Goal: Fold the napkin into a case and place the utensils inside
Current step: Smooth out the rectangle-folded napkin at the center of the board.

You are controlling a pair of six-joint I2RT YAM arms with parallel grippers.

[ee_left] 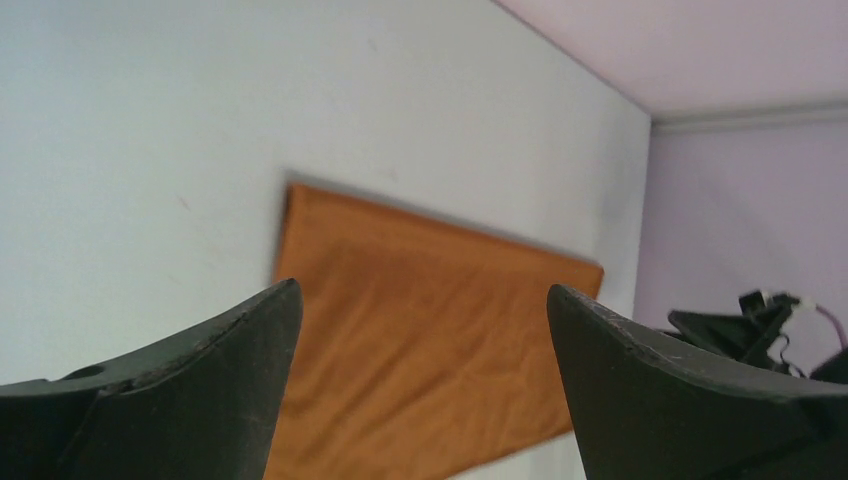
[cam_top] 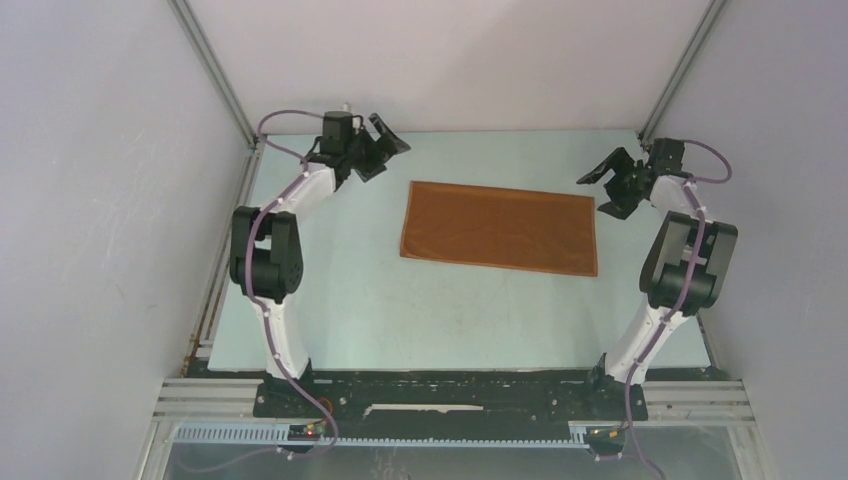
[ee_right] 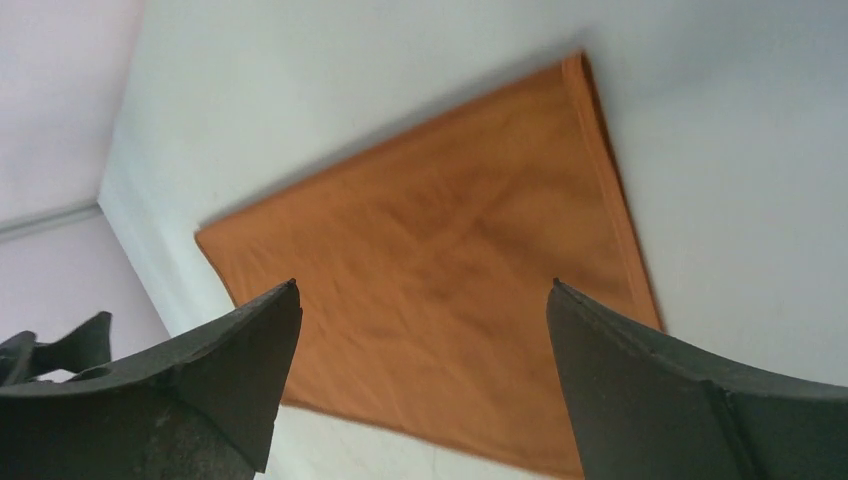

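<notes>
Between the left gripper (cam_top: 384,150) and right gripper (cam_top: 604,189), the rust-orange napkin (cam_top: 500,227) is lying flat on the table (cam_top: 400,310). Both pairs of fingers (ee_left: 180,400) are standing wide apart, just beyond its short ends.

White links (cam_top: 283,335), black joints (cam_top: 266,255), black left tool (cam_top: 392,160), right tool (cam_top: 597,195), purple cables (cam_top: 290,113)
</notes>
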